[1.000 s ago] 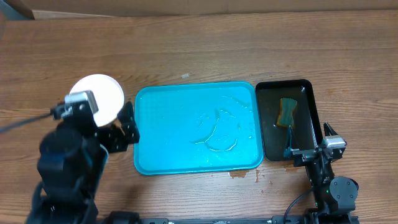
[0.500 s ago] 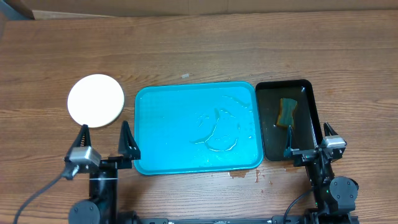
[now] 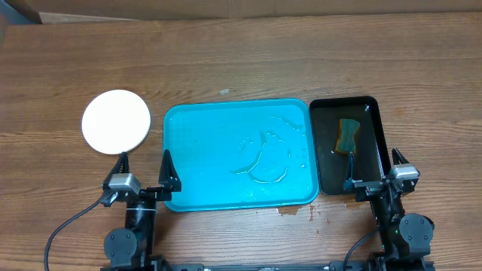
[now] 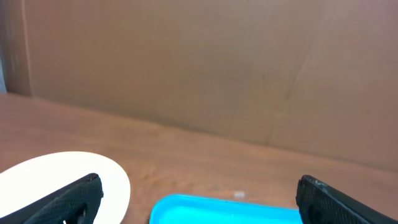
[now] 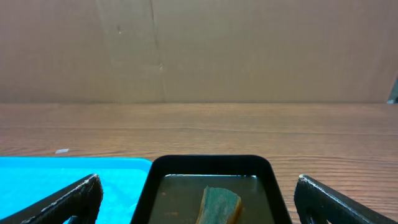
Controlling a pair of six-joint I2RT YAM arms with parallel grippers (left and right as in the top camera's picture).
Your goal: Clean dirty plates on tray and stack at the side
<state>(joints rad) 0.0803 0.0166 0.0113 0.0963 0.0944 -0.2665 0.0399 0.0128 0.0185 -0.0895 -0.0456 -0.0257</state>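
Observation:
The plates (image 3: 116, 122) show from overhead as one round white disc on the table, left of the tray; the left wrist view catches their edge (image 4: 56, 180). The turquoise tray (image 3: 203, 150) lies mid-table, wet, with no plate on it. My left gripper (image 3: 145, 158) is open and empty at the near edge, by the tray's near left corner, and points level toward the back wall. My right gripper (image 3: 372, 162) is open and empty too, over the near end of the black tray (image 3: 365, 162).
The black tray (image 5: 211, 160) holds murky water and a green-and-yellow sponge (image 3: 347, 135), also seen in the right wrist view (image 5: 217, 205). A small brown spill (image 3: 290, 211) marks the table by the turquoise tray's near edge. A cardboard wall backs the table.
My left arm has drawn back from over the plates to the near edge and shifted right, uncovering the white disc. The right arm has not moved.

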